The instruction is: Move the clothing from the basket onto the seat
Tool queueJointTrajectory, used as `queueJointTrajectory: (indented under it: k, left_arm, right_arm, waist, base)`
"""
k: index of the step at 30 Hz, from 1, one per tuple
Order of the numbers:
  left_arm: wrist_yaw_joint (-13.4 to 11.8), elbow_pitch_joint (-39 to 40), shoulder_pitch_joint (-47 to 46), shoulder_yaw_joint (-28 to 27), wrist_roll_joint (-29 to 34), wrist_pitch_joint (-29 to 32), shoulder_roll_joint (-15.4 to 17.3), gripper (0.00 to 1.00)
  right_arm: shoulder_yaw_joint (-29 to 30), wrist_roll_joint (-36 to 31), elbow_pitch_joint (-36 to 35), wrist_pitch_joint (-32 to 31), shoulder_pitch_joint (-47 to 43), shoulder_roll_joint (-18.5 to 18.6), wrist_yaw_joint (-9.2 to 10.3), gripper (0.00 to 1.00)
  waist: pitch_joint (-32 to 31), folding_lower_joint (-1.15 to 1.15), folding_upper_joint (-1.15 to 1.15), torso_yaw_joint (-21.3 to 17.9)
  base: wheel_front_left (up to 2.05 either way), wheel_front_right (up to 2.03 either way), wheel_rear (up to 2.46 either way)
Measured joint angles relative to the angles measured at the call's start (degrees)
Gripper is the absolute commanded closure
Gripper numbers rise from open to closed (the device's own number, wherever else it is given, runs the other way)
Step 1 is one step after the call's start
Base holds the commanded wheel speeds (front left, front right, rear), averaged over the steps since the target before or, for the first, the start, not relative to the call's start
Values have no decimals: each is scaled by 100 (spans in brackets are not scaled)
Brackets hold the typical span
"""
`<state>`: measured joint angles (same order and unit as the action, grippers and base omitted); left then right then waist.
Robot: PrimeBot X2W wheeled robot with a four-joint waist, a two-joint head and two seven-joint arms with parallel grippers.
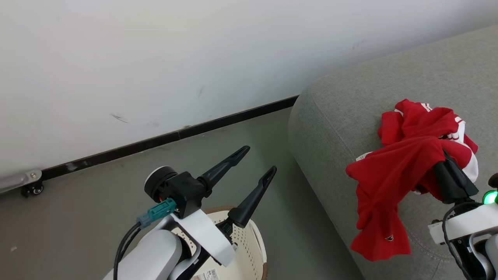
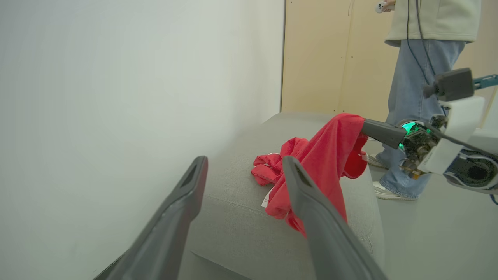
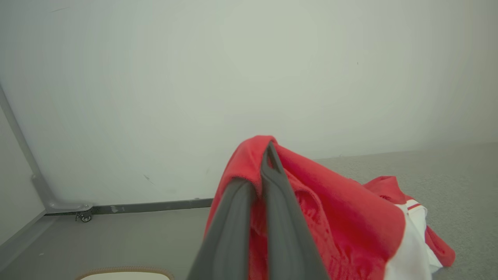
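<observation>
Red clothing (image 1: pixel 404 163) with white trim lies heaped on the grey seat (image 1: pixel 342 112), one part hanging over its front edge. My right gripper (image 1: pixel 445 155) is shut on a fold of the clothing (image 3: pixel 311 202) and holds it lifted a little above the seat (image 3: pixel 447 171). In the left wrist view the clothing (image 2: pixel 323 163) drapes from those dark fingers (image 2: pixel 383 132) over the seat (image 2: pixel 241 217). My left gripper (image 1: pixel 258 159) stands open and empty above the cream perforated basket (image 1: pixel 249 241), its fingertips (image 2: pixel 198 167) aimed toward the seat.
A white wall (image 1: pixel 155 58) with a black baseboard (image 1: pixel 175 136) runs behind the grey floor (image 1: pixel 78 217). A small caster (image 1: pixel 35 188) sits at the wall's foot. A person in jeans (image 2: pixel 412 101) stands beyond the seat by a beige panel.
</observation>
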<state>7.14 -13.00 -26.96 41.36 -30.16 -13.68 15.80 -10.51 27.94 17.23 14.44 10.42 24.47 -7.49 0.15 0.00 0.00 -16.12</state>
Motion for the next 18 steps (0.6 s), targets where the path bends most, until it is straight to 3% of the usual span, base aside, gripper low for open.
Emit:
queueJointTrajectory:
  k: [18]
  left_arm:
    - [1, 412, 1, 371, -230, -1, 164, 0]
  right_arm:
    - [477, -303, -369, 0, -250, 56, 0, 100]
  waist:
    - [161, 0, 0, -479]
  base:
    - [0, 0, 0]
